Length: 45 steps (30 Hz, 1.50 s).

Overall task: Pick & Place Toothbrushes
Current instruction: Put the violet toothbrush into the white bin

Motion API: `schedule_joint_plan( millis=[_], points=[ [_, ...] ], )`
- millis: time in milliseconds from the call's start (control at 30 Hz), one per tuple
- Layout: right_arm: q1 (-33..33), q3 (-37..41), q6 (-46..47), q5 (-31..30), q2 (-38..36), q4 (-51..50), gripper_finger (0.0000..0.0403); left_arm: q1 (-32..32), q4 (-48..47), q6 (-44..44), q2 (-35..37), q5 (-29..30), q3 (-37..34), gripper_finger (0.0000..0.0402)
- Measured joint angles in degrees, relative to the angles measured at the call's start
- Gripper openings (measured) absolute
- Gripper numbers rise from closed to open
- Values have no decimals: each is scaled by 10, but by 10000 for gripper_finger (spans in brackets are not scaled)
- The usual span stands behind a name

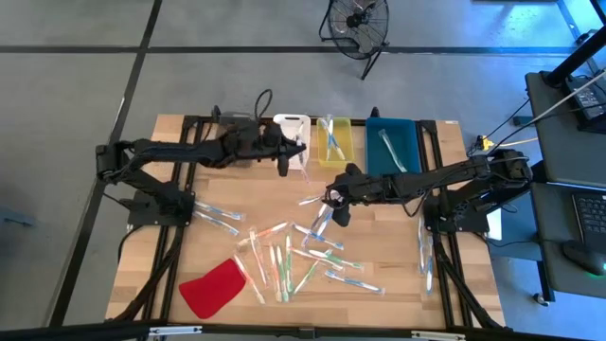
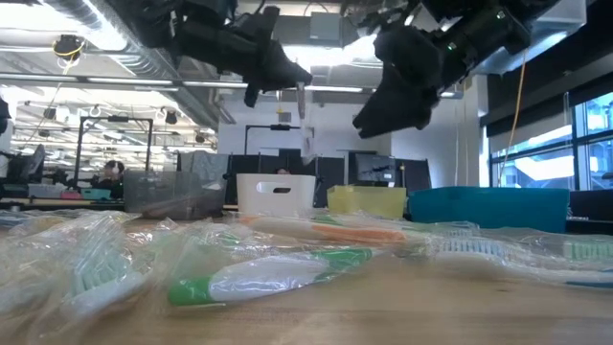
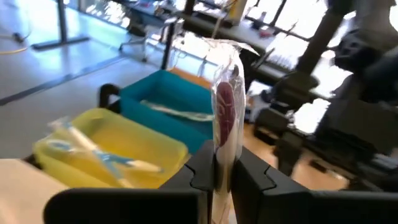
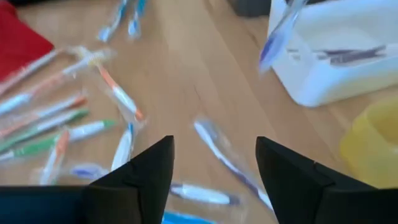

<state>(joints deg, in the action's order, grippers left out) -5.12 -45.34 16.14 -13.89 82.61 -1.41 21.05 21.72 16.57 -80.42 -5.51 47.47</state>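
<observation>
Several wrapped toothbrushes lie flat and scattered on the wooden table. My left gripper is up near the white bin, shut on one wrapped toothbrush with a dark pink part. That toothbrush also shows in the low view and over the white bin in the right wrist view. My right gripper hovers open over the table's middle. A purple toothbrush lies on the wood below its gap, and the fingers touch nothing. My left gripper pinches the wrapped toothbrush between its two fingers, at a stretch of the wrapper just below the pink part. The rest sticks out past the fingertips. The toothbrush is lifted clear of the table and stands nearly upright in the low view.
The white bin, a yellow bin and a teal bin stand in a row at the far edge, each with toothbrushes inside. A flat red piece lies near the front left. More toothbrushes lie at the right edge.
</observation>
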Motion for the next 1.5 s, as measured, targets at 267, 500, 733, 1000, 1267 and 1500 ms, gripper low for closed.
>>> schedule_joint_plan(
  millis=[267, 500, 733, 1000, 1267, 1500],
  points=[
    [-24, 0, 8, 0, 0, -13, 240, 65, -144, -41, 0, 35, 79, 24],
    [-40, 0, 17, 0, 0, -14, 225, 133, -181, -7, -3, 44, 100, 24],
    [-40, 0, 21, -2, 0, -14, 204, 169, -181, 27, -47, 41, 100, 24],
    [-40, 0, 21, -2, 0, -13, 187, 169, -169, 33, -109, 28, 102, 24],
    [-40, 0, 19, -2, 0, -14, 176, 169, -220, 38, -138, 1, 135, 24],
    [-40, 0, 19, -2, 0, -14, 169, 169, -292, 28, -158, 11, 175, 24]
  ],
)
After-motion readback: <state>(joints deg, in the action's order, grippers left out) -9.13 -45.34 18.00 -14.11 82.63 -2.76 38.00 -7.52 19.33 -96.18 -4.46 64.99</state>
